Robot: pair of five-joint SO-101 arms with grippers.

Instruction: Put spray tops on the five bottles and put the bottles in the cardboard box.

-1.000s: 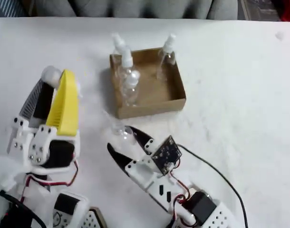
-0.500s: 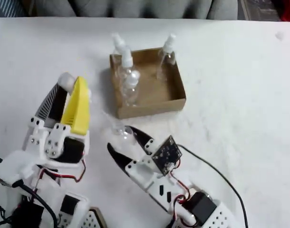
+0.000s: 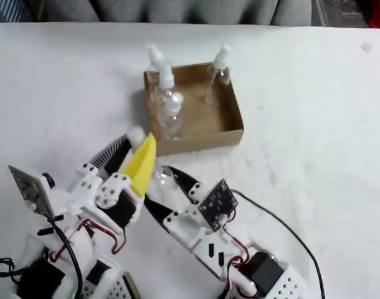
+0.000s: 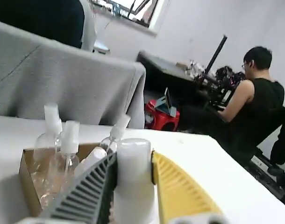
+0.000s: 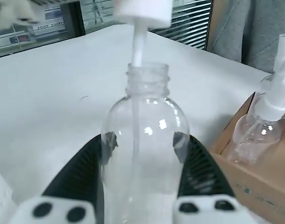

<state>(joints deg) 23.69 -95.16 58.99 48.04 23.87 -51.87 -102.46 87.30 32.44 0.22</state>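
Swung in from the table's left edge, my left gripper (image 3: 143, 137) pinches the spray top (image 4: 133, 177) above the open bottle (image 5: 143, 116) — tube already in its neck — which my right gripper (image 5: 146, 139) clamps just beside the cardboard box (image 3: 196, 141).

It looks like a lab or workshop room, because the white table (image 3: 314, 93) stands before a grey upholstered seat (image 4: 63, 79), and behind this are a dark workbench (image 4: 166, 70) carrying equipment (image 4: 222, 77), a red box (image 4: 161, 116) and window blinds (image 5: 189, 18).
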